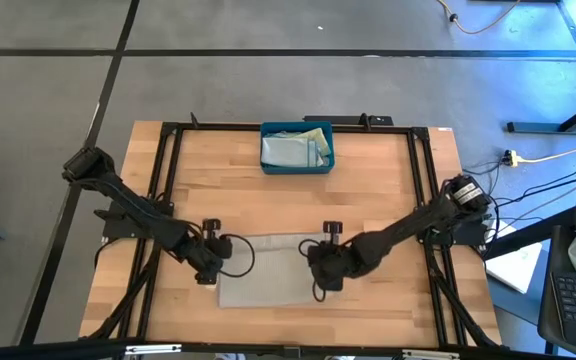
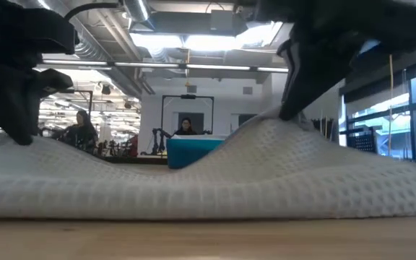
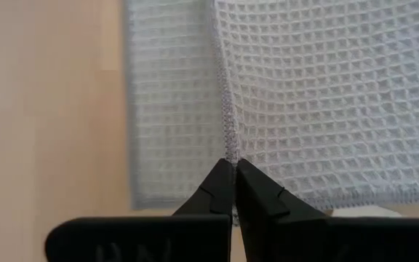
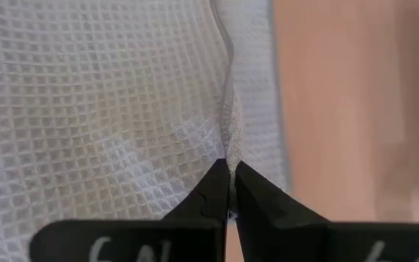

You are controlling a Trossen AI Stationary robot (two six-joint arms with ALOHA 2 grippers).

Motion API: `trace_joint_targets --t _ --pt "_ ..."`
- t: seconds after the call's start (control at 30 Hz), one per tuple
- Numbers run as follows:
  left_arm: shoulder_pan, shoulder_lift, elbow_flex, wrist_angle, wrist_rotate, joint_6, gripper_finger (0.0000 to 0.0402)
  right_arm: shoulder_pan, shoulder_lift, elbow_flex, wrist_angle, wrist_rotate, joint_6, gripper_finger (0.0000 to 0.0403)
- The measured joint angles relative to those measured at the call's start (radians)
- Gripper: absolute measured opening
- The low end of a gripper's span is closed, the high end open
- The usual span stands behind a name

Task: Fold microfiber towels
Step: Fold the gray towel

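the grey towel (image 1: 268, 268) is partly lifted at 6 o'clock on the table (image 1: 368, 170), long side running 9 to 3. its ends are being pinched tight by the left gripper (image 1: 208, 268) and right gripper (image 1: 325, 268).

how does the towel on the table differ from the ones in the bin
The grey towel is partly lifted off the table, while the bin towels sit packed in the teal bin. The grey towel is pinched by the left gripper and right gripper; the bin towels are untouched. The grey towel is pale grey; the bin towels look bluish-green.
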Motion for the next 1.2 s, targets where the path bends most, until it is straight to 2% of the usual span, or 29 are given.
trace_joint_targets --t 0.17,0.33,0.57,0.83,0.97,1.2 --pt "0.0 0.003 0.0 -0.087 -0.098 -0.004 0.0 -0.048 0.0 -0.007 -0.043 0.0 0.005 0.0019" --pt "0.003 0.003 -0.027 -0.133 -0.179 -0.032 0.0 -0.087 0.0 -0.088 -0.011 -0.011 0.026 0.0019" --pt "0.036 0.003 -0.119 0.015 -0.18 -0.026 0.0 -0.128 0.0 -0.242 0.168 -0.099 0.027 0.0019" --pt "0.072 0.003 -0.135 0.016 -0.196 0.021 0.0026 -0.141 0.0 -0.256 0.227 -0.058 -0.028 0.0022" --pt "0.09 0.003 -0.135 0.016 -0.176 0.049 0.0046 -0.143 0.0 -0.255 0.236 -0.056 -0.05 0.0048" --pt "0.102 0.002 -0.133 0.012 -0.159 0.053 0.0092 -0.143 0.0 -0.254 0.239 -0.033 -0.014 0.0132"
